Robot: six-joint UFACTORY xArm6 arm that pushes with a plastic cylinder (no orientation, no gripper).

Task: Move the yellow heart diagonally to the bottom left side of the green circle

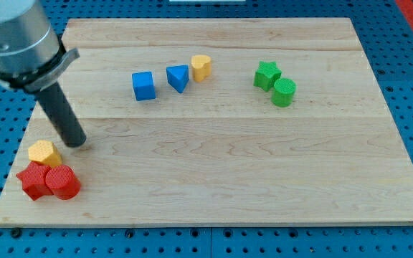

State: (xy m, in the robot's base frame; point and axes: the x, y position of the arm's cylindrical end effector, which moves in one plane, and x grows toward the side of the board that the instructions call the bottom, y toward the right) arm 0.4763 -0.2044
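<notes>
Much bare wood lies between the yellow heart (201, 67) (its pointing is too small to tell), touching the blue triangle (178, 77) near the board (214, 179)'s top edge, and the green circle (284, 92) rightward. My tip (77, 141), gripperless, stands far left, beside the yellow hexagon (44, 153).

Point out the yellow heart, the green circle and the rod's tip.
yellow heart (201, 67): camera view, on its top face.
green circle (284, 91): camera view, on its round top.
my tip (77, 142): camera view, the rod's very end, just above-right of the yellow hexagon (44, 152).
</notes>
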